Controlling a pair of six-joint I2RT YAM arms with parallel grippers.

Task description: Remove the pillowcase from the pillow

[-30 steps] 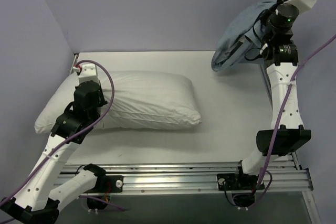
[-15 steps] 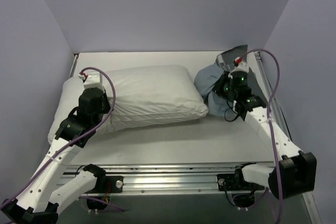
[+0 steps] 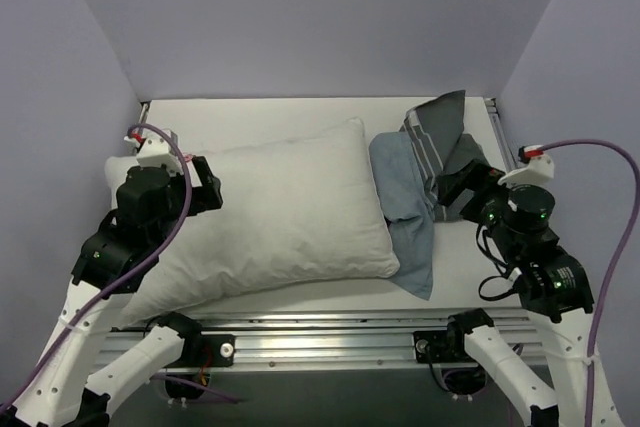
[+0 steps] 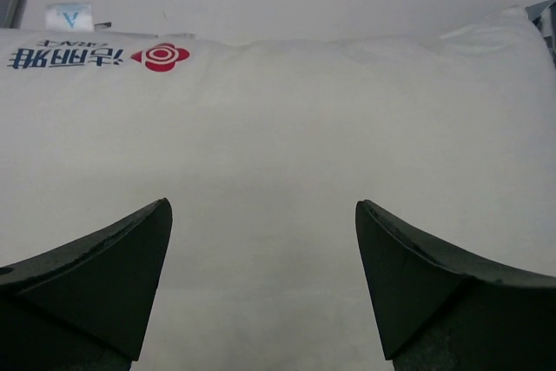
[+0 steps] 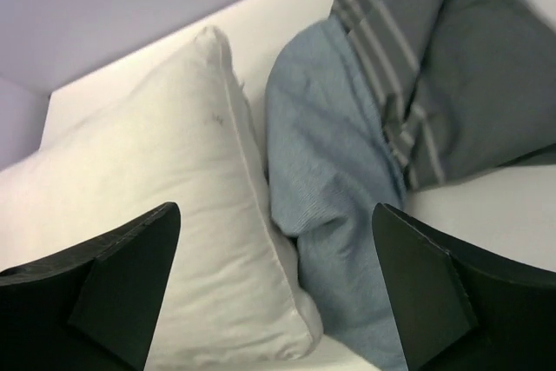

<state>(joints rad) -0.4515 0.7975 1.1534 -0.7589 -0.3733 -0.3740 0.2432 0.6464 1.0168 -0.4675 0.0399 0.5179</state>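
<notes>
pillowcase (image 3: 418,172): off the pillow (image 3: 280,207), crumpled on counter (image 3: 250,112), touching pillow's rt end; long axis near-to-far. rt fingers (image 5: 434,293): wide, empty, case ahead & below, so nearer arm. lt fingers (image 4: 95,284): wide, empty, over pillow.

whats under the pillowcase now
The pillowcase lies crumpled on the white table, against the bare pillow. Only table shows around it; anything beneath its folds is hidden.

Right jaws released the pillowcase (image 3: 402,179), now spread beside the pillow (image 3: 280,209)
</notes>
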